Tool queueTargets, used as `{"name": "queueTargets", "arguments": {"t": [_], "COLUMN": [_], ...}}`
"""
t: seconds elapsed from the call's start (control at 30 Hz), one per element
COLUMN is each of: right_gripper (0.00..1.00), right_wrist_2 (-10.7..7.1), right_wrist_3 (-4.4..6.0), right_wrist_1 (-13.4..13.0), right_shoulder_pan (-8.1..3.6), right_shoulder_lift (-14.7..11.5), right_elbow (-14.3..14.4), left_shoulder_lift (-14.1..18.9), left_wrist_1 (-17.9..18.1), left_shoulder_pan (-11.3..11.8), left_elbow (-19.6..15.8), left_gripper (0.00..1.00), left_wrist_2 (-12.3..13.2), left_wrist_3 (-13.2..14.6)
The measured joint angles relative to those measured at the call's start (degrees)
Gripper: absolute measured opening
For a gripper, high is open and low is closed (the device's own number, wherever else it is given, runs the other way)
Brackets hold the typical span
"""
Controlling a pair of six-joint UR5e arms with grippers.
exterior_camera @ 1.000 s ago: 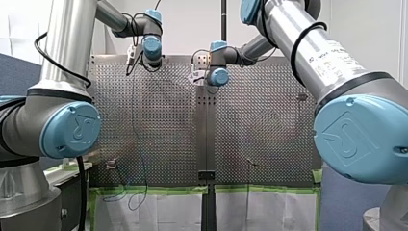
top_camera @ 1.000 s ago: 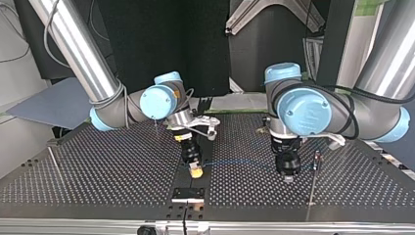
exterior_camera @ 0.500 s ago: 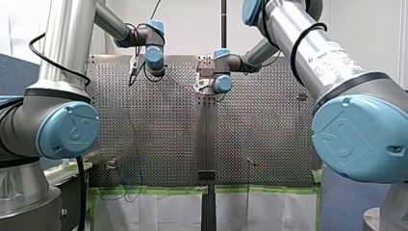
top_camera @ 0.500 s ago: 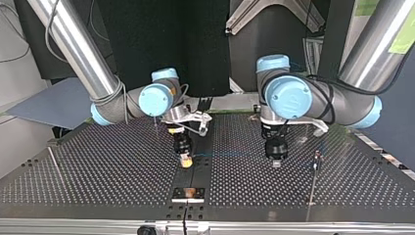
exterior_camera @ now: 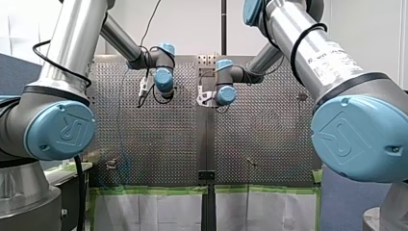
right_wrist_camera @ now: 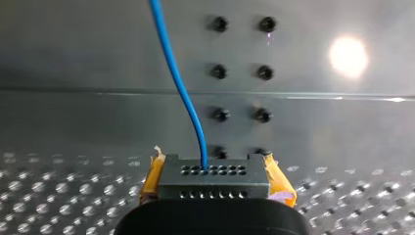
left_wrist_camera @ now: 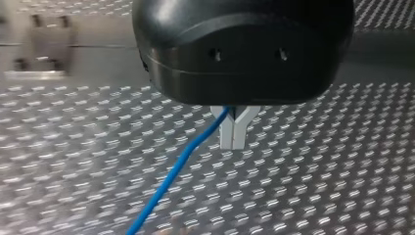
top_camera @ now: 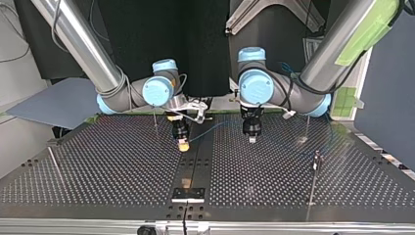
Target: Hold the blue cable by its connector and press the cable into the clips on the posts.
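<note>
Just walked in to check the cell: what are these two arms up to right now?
My right gripper is shut on the black connector of the blue cable, between its yellow pads. My left gripper pinches the cable itself farther along. Both hang above the perforated table, with the cable running loosely between them, clear of the posts.

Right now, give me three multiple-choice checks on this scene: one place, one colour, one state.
1. The connector sits: A on the table; B in my right gripper; C in a clip.
2. That gripper's pads are: A yellow; B green; C white.
3. State of my left gripper: A open; B shut on the blue cable; C shut on nothing.

Answers: B, the right wrist view shows the pads clamping it. A, yellow shows at both sides of the connector. B, the left wrist view shows it closed with the cable between.
</note>
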Motion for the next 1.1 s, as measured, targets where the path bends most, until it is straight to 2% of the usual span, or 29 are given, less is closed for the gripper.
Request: {"name": "queueTargets", "arguments": {"t": [0.1,0.23,0.33,0.43,0.6,0.83,1.03,1.1], "right_gripper": [0.00,0.00,0.00,0.00,0.00,0.00,0.00,0.00], "right_wrist_2": [0.03,0.01,0.02,0.04,0.06,-0.02,0.36,0.64], "right_wrist_3": [0.25,1.57,2.32,2.57,2.45,2.55,1.19,1.02], "right_wrist_1": [-1.51,-3.78,-5.41,-6.98,-9.21,-13.30,-17.06,-18.09], "right_shoulder_pan": [-0.22,-0.60,-0.83,-0.92,-1.14,-1.50,-1.68,-1.80], "right_shoulder_lift": [0.00,0.00,0.00,0.00,0.03,0.11,0.17,0.22], "right_elbow": [1.56,3.85,5.50,7.06,9.30,13.37,17.13,18.17], "left_shoulder_lift": [-1.46,-3.26,-3.80,-3.99,-4.83,-8.14,-10.12,-10.96], "left_wrist_1": [1.60,3.91,5.67,7.31,10.17,13.87,17.27,18.64], "left_shoulder_pan": [-0.36,-0.89,-1.22,-1.40,-1.63,-3.10,-4.94,-5.94], "left_elbow": [-1.57,-3.87,-5.63,-7.27,-9.98,-11.10,-12.35,-12.73], "left_gripper": [0.00,0.00,0.00,0.00,0.00,0.00,0.00,0.00], "left_wrist_2": [0.05,0.07,0.20,0.53,0.84,1.07,0.99,0.49], "left_wrist_3": [-0.03,0.09,-0.12,-0.46,-0.61,-1.11,-2.20,-2.58]}}
